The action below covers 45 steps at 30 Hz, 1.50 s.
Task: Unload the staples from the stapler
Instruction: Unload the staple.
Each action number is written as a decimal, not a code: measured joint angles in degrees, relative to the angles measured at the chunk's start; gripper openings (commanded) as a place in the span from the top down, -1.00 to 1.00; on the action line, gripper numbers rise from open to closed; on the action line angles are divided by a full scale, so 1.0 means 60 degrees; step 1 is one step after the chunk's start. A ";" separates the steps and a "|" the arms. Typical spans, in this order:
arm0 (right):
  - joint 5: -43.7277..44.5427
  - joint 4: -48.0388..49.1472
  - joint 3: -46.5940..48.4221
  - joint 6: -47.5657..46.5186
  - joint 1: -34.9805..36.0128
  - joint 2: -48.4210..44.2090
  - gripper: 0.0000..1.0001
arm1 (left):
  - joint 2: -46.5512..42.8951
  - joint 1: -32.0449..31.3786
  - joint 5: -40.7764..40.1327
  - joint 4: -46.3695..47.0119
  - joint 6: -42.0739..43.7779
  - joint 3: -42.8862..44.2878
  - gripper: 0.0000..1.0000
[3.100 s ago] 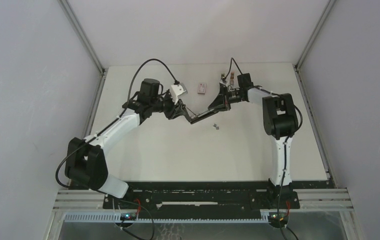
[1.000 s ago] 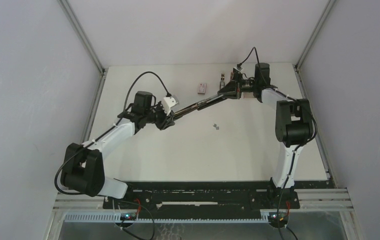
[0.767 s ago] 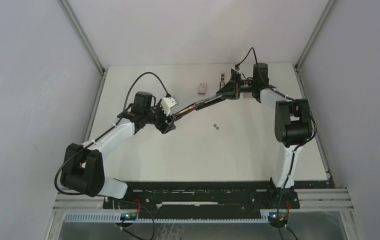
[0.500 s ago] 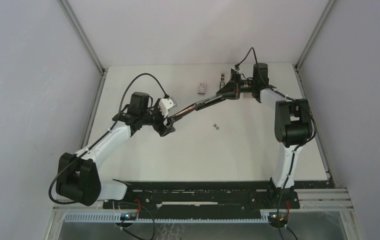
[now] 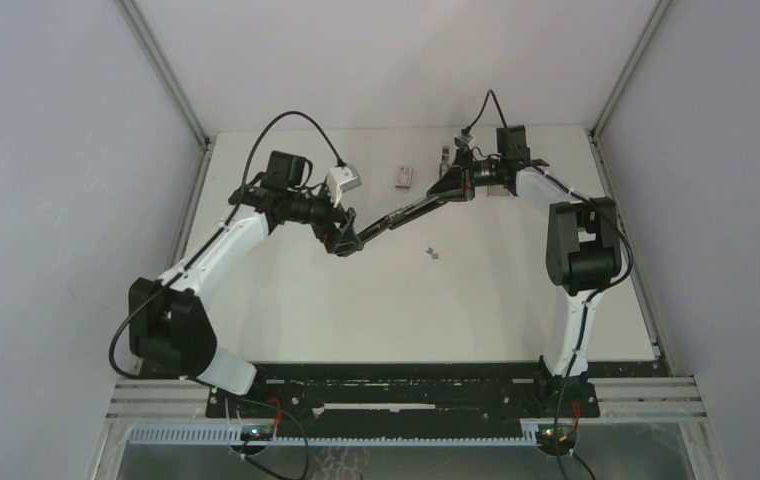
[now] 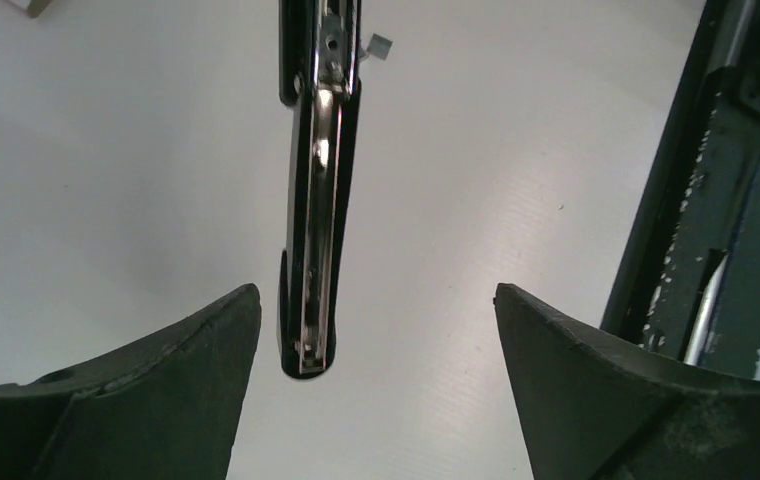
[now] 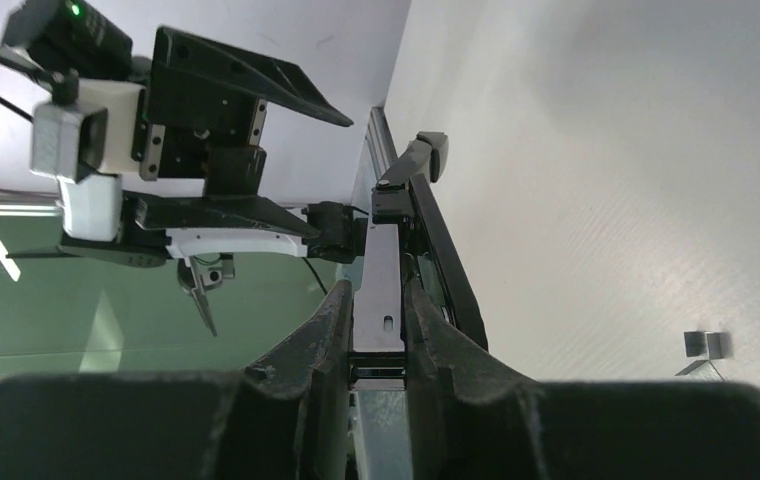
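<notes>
- This is a robotics lab test cell, not a home or office: a bare white table (image 5: 406,310) is boxed in by plain grey panels (image 5: 56,150) at 9, 12 and 3 o'clock.
- Aluminium posts (image 5: 159,65) rise at 11 and 1 o'clock.
- Two white-and-black arms (image 5: 221,240) stand bolted to a black rail (image 5: 406,385) at 6 o'clock.
- A slotted cable duct (image 5: 356,437) with loose wiring runs just below it.

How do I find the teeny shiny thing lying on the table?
Find the long black stapler slanting over the white table. Just nearer the arm bases lie the staples: a tiny silvery bit, far smaller than the pink-and-white box behind the stapler.
</notes>
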 measured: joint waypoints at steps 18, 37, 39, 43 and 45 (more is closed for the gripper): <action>0.0222 -0.3060 0.0816 -0.2922 0.0823 0.0000 1.00 | 0.3610 0.0007 0.2390 -0.1778 -0.0936 0.3439 -0.81; 0.0193 -0.3388 0.0816 -0.3439 0.1082 -0.0004 1.00 | 0.5268 -0.0630 0.3701 -0.4058 0.0324 0.4331 -0.72; 0.0164 -0.3439 0.0816 -0.3490 0.1082 -0.0015 1.00 | 0.5355 -0.0663 0.3832 -0.4222 0.0430 0.4331 -0.71; 0.0142 -0.3439 0.0816 -0.3592 0.1082 -0.0073 1.00 | 0.5446 -0.0678 0.3927 -0.4397 0.0525 0.4331 -0.70; 0.0138 -0.3439 0.0816 -0.3628 0.1082 -0.0113 1.00 | 0.5482 -0.0688 0.3956 -0.4455 0.0572 0.4331 -0.67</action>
